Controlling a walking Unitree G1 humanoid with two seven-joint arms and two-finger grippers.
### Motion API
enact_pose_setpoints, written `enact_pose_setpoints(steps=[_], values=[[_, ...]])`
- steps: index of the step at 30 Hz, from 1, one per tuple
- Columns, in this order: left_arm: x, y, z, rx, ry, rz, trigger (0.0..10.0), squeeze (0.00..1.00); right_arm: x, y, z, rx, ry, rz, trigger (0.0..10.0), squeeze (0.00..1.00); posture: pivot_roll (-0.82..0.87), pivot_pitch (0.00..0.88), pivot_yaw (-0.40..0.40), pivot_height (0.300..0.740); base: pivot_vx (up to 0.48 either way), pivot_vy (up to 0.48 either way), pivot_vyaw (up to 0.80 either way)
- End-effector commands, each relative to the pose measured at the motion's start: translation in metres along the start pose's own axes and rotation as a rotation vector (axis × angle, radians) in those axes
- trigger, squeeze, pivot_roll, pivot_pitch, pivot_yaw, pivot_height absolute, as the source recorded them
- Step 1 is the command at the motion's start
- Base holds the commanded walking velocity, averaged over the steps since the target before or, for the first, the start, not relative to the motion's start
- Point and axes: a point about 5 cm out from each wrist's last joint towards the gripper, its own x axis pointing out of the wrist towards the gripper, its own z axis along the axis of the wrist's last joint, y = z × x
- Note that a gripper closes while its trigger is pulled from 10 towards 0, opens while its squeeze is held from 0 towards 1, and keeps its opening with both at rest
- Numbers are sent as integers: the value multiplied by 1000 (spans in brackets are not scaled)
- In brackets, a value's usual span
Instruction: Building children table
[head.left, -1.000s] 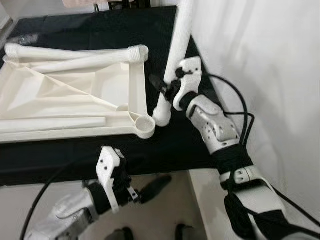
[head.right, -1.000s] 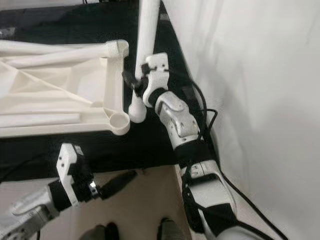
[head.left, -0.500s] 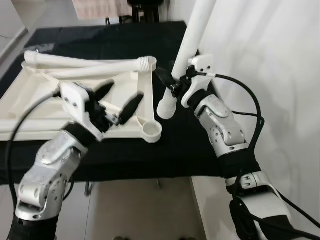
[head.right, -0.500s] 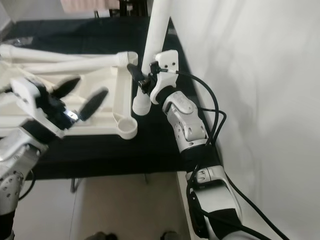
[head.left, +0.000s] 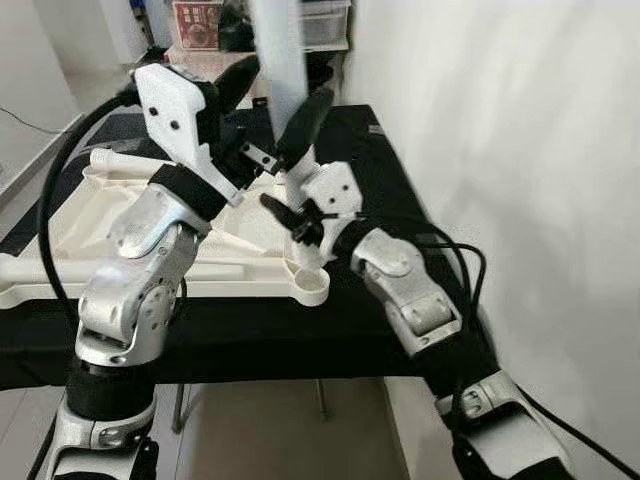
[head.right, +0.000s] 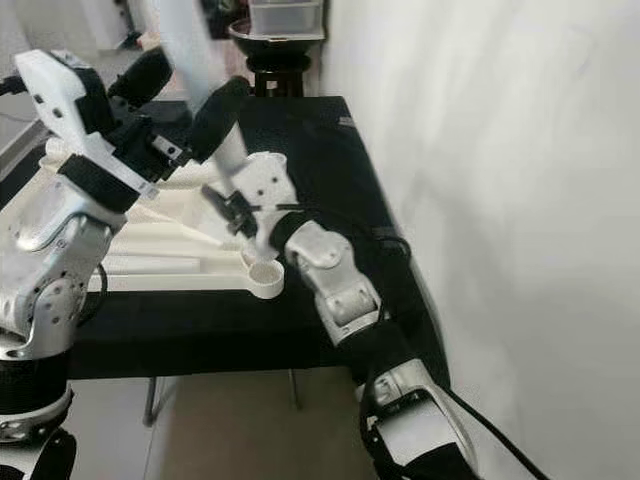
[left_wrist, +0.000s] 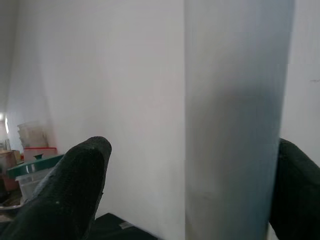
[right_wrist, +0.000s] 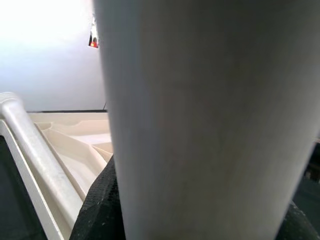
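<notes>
A white table leg (head.left: 277, 60) stands nearly upright, its lower end just above a round corner socket (head.left: 318, 291) of the upside-down white tabletop (head.left: 70, 215). My right gripper (head.left: 290, 216) is shut on the leg's lower part. In the right wrist view the leg (right_wrist: 205, 115) sits close between the black fingers. My left gripper (head.left: 282, 88) is raised and open, one finger on each side of the leg's upper part. The left wrist view shows a gap between one finger (left_wrist: 70, 195) and the leg (left_wrist: 235, 120).
The tabletop lies on a black table (head.left: 250, 340) whose front edge is near me. More white legs (head.left: 110, 272) lie on the tabletop. A white wall (head.left: 500, 150) runs close along the right. Storage boxes (head.left: 195, 20) stand behind the table.
My left arm rose from below the table's front edge and its open fingers now straddle the leg. The right gripper carried the leg's lower end over the corner socket. The camera shifted.
</notes>
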Motion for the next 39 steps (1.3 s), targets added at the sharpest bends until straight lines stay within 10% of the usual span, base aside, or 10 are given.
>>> enact_pose_setpoints(steps=[1, 5, 6, 18, 21, 29, 31, 37, 38, 39], values=[[2, 4, -12, 9, 55, 49, 10000, 0, 1, 9, 7, -40, -45, 34, 10000, 0, -62, 0, 3, 740, 0, 0, 0], [2, 4, -21, -8, 87, 57, 9961, 0, 3, 12, 9, -50, -54, 43, 10000, 0, -64, 0, 4, 740, 0, 0, 0], [2, 3, -22, -20, 86, 56, 0, 0, 3, 12, 8, -56, -52, 42, 10000, 0, -64, 0, 5, 740, 0, 0, 0], [-2, -8, -19, -118, 41, -35, 0, 0, -2, 1, -5, -56, 14, -17, 10000, 0, -61, 0, 5, 740, 0, 0, 0], [-9, -18, -8, -207, 7, -250, 0, 0, -7, 10, -7, 88, 14, 121, 10000, 1000, -62, 0, 4, 740, 0, 0, 0], [-27, -32, 11, -326, 36, -699, 0, 0, -19, 29, -2, 124, -39, 441, 10000, 1000, -65, 0, 1, 740, 0, 0, 0], [-35, -36, 17, -350, 64, -882, 0, 0, -26, 34, -9, 111, 21, 565, 10000, 0, -69, 0, 1, 740, 0, 0, 0], [-39, -40, 22, -355, 72, -1022, 0, 0, -31, 39, -13, 175, 67, 659, 9569, 0, -78, 0, -4, 740, 0, 0, 0], [-38, -41, 23, -355, 66, -1048, 0, 0, -31, 38, -13, 200, 73, 656, 2157, 0, -85, 0, -6, 740, 0, 0, 0], [-38, -41, 23, -355, 66, -1048, 0, 0, -31, 38, -13, 200, 73, 656, 2157, 0, -85, 0, -6, 740, 0, 0, 0]])
